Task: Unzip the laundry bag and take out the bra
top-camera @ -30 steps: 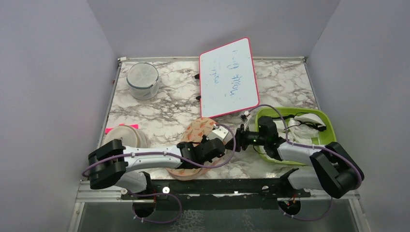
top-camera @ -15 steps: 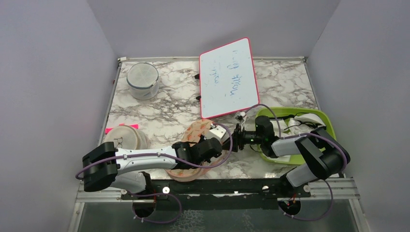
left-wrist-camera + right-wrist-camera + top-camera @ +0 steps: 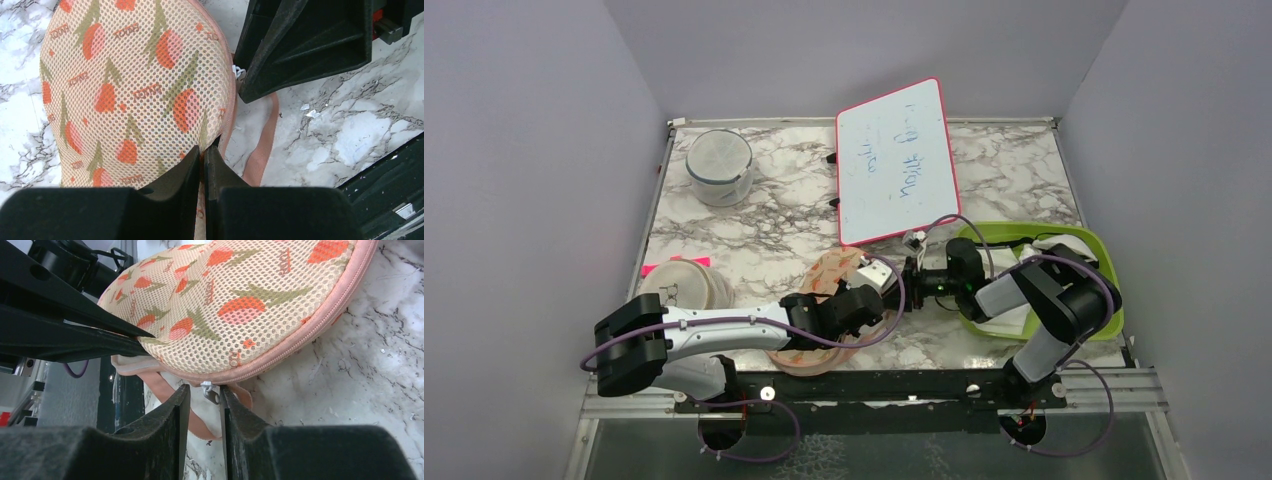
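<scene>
— Laundry bag (image 3: 135, 95) first: flat on the counter (image 3: 764, 240) near the front edge, seam pinched in the nearly closed left tool (image 3: 204, 160). Anything changed lately?

— Yes: right arm folded in tighter over the last second, right tool (image 3: 202, 395) brought up to the bag's rim. Now straddling the small white zip pull (image 3: 210, 391), fingers narrowly parted, not clearly clamped.

— Meaning for the job?

— Probably set up for the unzip: bag anchored on one side, pull about to be taken. Zip shut all along the visible edge. No bra showing, presumably inside.

— Materials?

— Soft peach mesh with tiny holes, printed with orange-red tulip shapes and green leaves. Domed top, pink piped rim, limp pink strap (image 3: 260, 150) underneath. Likely to slide or bunch if tugged hard.

— Further back?

— Glossy green bin (image 3: 1112, 275) with white garments, then a red-edged whiteboard (image 3: 896, 160), and a round white mesh cylinder (image 3: 720, 165) at the far left.
</scene>
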### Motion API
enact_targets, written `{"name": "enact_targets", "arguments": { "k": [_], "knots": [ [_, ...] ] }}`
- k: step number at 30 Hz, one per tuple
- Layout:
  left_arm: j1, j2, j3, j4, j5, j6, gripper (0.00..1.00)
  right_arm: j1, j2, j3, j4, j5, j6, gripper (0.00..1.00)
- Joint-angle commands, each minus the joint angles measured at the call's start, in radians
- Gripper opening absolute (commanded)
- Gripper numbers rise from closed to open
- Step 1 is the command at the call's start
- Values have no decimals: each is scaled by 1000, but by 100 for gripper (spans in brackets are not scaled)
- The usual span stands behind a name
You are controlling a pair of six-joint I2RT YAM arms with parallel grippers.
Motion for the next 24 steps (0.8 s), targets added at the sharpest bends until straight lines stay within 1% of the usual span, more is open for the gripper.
{"name": "enact_targets", "arguments": {
  "k": [1,4,8,11,15,18,21,23,24],
  "knots": [
    [-2,-14,11,-6,12,6,0,-3,44,19,102,-43,12,25],
    [-2,-16,14,-4,17,9,0,-3,64,21,128,-47,21,19],
    [-2,-14,11,-4,21,8,0,-3,73,22,150,-43,25,16],
    [-2,-16,6,-3,26,7,0,-3,75,19,176,-54,33,16],
    [-3,-20,1,-2,26,6,0,-3,94,23,189,-53,40,18],
    [-2,-19,1,-2,29,7,0,-3,109,23,212,-57,53,18],
    [-2,-17,0,-1,33,8,0,-3,113,23,231,-47,67,11],
    [-2,-19,-2,-1,32,10,0,-3,105,29,199,-22,61,4],
    [-2,-22,-2,-2,31,12,0,-3,99,34,164,-5,51,1]
  ]
}}
